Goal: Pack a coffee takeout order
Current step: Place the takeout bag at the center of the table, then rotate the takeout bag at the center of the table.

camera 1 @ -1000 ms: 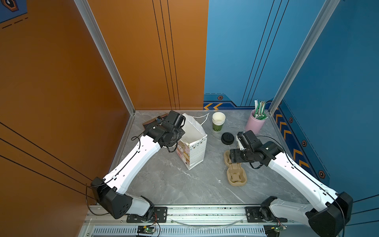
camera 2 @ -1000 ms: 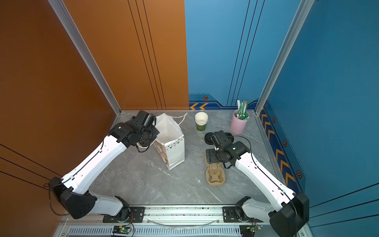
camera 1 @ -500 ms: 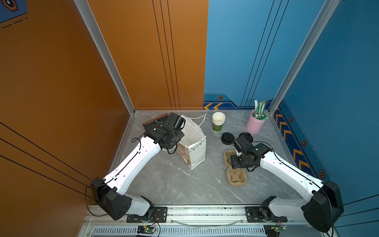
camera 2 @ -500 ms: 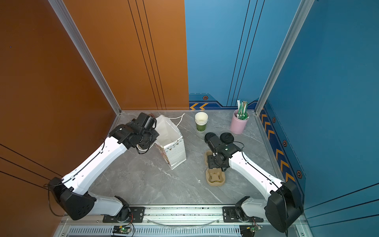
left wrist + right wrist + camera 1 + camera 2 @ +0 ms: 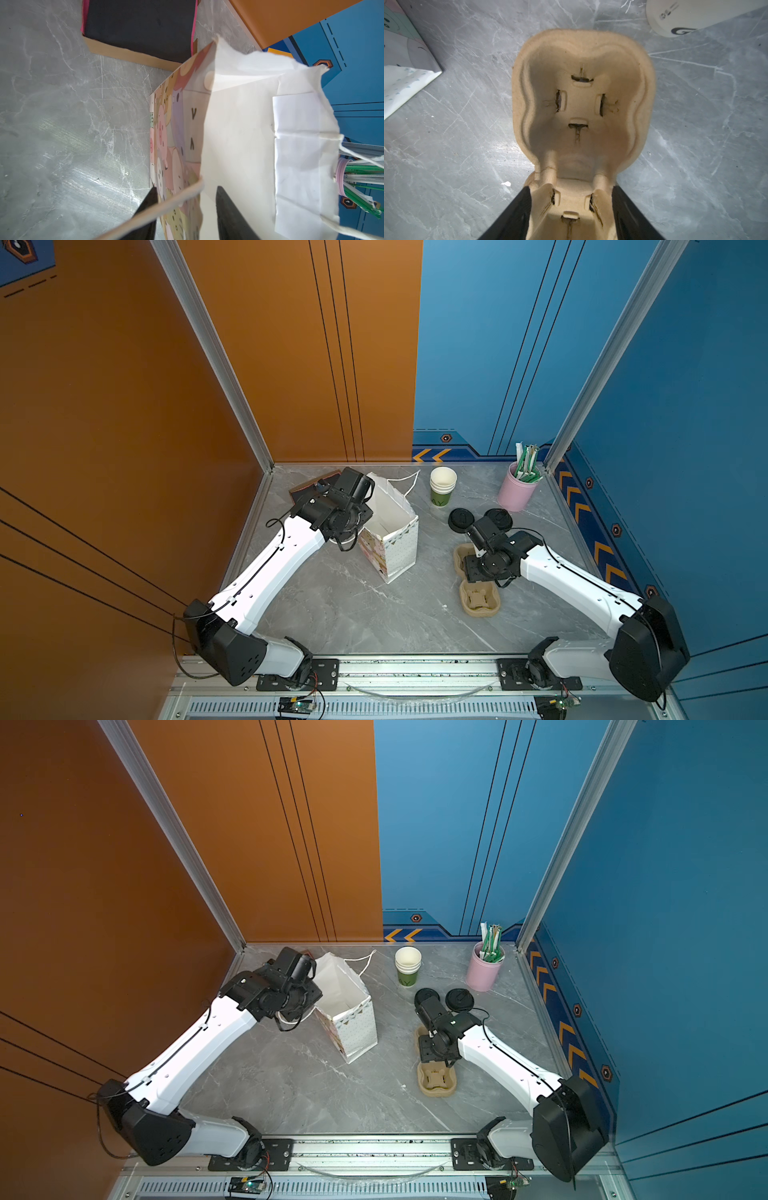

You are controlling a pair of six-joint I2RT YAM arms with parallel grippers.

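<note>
Bench (image 5: 353, 614): grey, like stone. All the things sit on it.
Left arm (image 5: 270, 572): reaches to the far left part of the bench. Its wrist is just beside the bag.
Right arm (image 5: 582, 585): comes in from the right. Its wrist is over the far half of the tray.
Bag (image 5: 395, 547): paper, standing up with its mouth open, near the middle of the bench. The left wrist view (image 5: 239, 135) shows cartoon animals on one side and white string handles.
Tray (image 5: 478, 599): brown, with two cup holes. It lies flat to the right of the bag and does not touch it.
Box (image 5: 124, 53): low and brown, in the far left corner behind the bag. The left arm hides part of it in both top views.
Napkin (image 5: 137, 27): black, lying flat in the box, with pink edges showing at its sides.
Left claw (image 5: 187, 209): wide, not squeezing. One black finger (image 5: 148, 207) is outside the bag's top edge and one is inside. A string handle crosses the gap.
Right claw (image 5: 571, 187): holds the tray, with one black finger pressed on each side of a cup hole.
Pink cup (image 5: 515, 493): stands in the far right corner.
Cups (image 5: 442, 485): a stack with a green one at the bottom, by the far wall between the bag and the pink cup.
Lids (image 5: 460, 519): two round black ones, flat on the bench side by side, just past the right wrist.
Straws (image 5: 527, 462): green and white, standing in the pink cup.
</note>
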